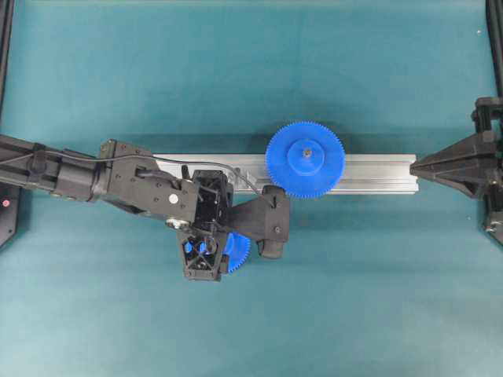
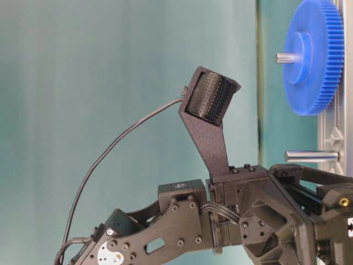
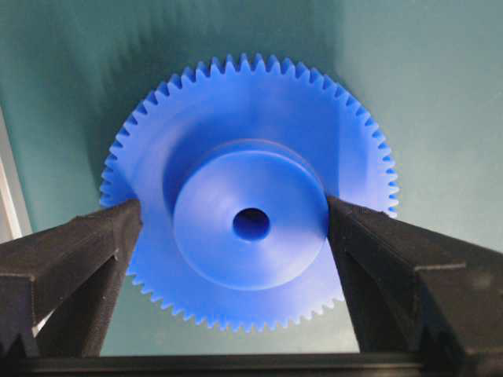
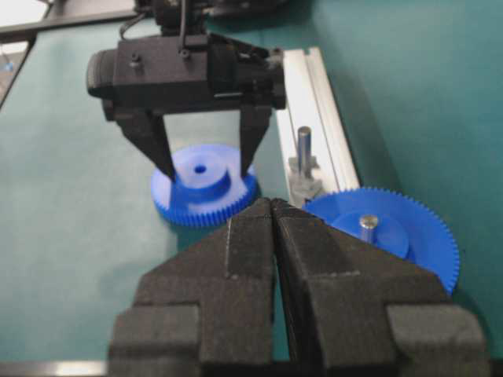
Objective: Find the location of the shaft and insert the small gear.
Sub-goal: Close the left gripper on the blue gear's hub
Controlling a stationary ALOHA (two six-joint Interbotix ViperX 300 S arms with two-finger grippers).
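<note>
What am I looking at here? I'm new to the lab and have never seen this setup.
Two robot arms share a teal table. One picture looks down from overhead, one is taken at table level, and two cameras ride the wrists. The left pincer stands open around the hub of the small gear, which lies flat; nothing is held yet. On the aluminium rail stands the shaft, bare, next to the larger gear. The right pincer waits shut, holding nothing.

The left end effector (image 4: 206, 169) hangs wide apart over the small gear (image 4: 204, 187), fingers flanking its hub. The shaft (image 4: 304, 151) stands on the rail (image 4: 318, 102). The right end effector (image 4: 272, 206) is pressed together.
</note>
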